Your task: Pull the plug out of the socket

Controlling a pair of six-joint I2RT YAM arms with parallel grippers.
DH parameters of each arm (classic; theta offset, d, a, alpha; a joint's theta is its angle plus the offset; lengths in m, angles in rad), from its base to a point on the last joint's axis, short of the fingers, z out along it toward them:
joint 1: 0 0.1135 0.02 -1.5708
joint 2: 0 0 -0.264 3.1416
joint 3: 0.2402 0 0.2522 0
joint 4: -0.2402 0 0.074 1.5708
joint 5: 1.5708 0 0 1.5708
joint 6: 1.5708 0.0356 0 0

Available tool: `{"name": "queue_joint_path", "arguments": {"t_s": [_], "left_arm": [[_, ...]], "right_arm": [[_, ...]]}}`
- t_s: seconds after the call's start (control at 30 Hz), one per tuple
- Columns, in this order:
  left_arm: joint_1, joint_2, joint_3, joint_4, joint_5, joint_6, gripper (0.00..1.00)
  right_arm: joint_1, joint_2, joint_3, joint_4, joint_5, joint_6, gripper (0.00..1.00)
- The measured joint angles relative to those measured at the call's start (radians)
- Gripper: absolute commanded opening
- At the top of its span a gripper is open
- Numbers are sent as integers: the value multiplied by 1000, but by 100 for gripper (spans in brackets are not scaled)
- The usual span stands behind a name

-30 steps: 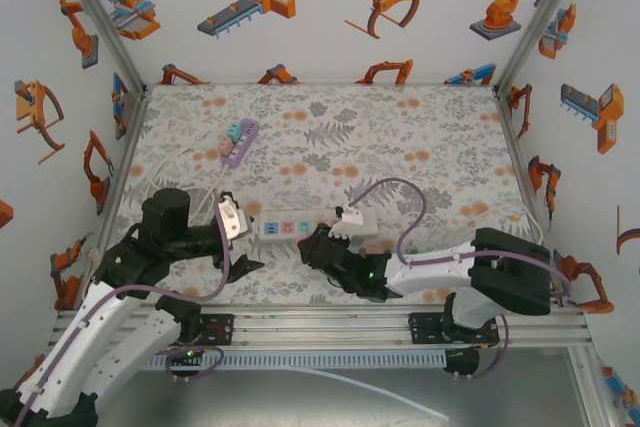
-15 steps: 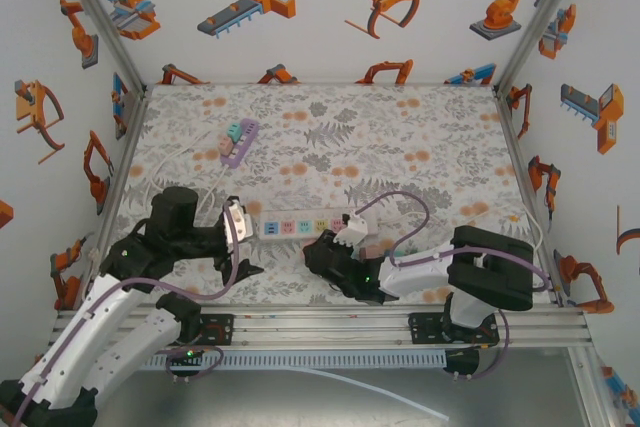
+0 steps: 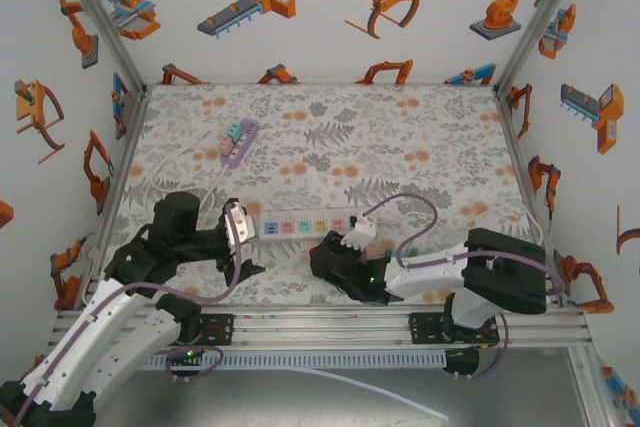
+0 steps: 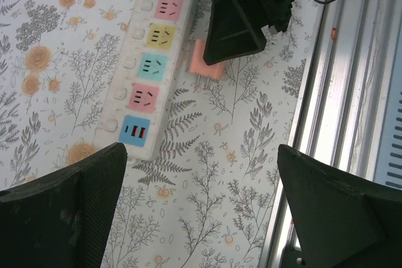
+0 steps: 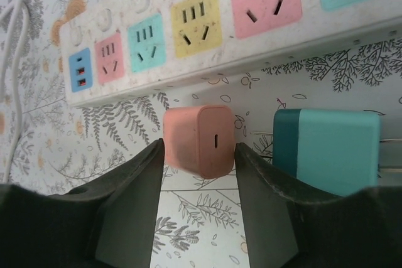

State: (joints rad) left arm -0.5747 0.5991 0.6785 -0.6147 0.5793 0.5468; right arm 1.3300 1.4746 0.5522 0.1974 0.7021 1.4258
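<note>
Moved, item 1: right tool (image 3: 352,244) is sitting further toward 6 o'clock than 1 second earlier, when it was hovering over the 6 o'clock edge of the socket strip (image 3: 300,226).

Item 2: pink plug (image 5: 200,140) is lying on the table (image 3: 400,137) just at 6 o'clock of the strip. It is clear of every socket, and its prongs are showing bare in the left wrist view.

Right tool state: jaws are standing narrow, bracketing the plug on both sides. Whether they are pinching it or merely touching it, I cannot tell.

Item 3: teal plug (image 5: 326,149) is resting close at 3 o'clock of the pink one.

Item 4: left tool (image 4: 201,155) is gaping wide, holding nothing, and hovering by the strip's 9 o'clock end. It is shifted only slightly from the earlier frame.

Judgement: extraction is looking complete, with only release and withdrawal seeming to remain.
</note>
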Motion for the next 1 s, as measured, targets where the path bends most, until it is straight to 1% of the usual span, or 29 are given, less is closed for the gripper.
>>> {"name": "queue_joint_path", "arguments": {"t_s": [0.1,0.2,0.27,0.33,0.4,0.47,0.53,0.6,0.7,0.77,0.9,1.0], "left_arm": [[-1,6,0,9,-24,-20,97],[-1,26,0,40,-87,-71,97],[1,52,0,75,-154,-120,97],[19,97,2,119,-219,-172,97],[64,162,16,164,-269,-225,97],[128,259,65,199,-313,-279,97],[190,394,154,229,-371,-329,97],[231,536,272,237,-438,-360,97],[268,773,488,237,-537,-378,97],[285,916,615,235,-583,-378,97],[315,1176,815,223,-630,-376,97],[326,1319,906,222,-644,-363,97]], "right_arm": [[6,-73,-3,-31,20,-6,48],[7,-158,1,-55,56,-56,50],[6,-201,12,-67,89,-123,53],[-2,-237,35,-79,116,-240,55],[-38,-256,71,-90,113,-358,63],[-97,-269,107,-106,79,-460,71],[-171,-290,134,-119,15,-554,83],[-225,-314,139,-130,-41,-621,88],[-279,-347,139,-155,-125,-690,91],[-301,-362,139,-172,-168,-716,91],[-325,-384,139,-216,-244,-744,91],[-327,-396,139,-231,-282,-746,92]]}}
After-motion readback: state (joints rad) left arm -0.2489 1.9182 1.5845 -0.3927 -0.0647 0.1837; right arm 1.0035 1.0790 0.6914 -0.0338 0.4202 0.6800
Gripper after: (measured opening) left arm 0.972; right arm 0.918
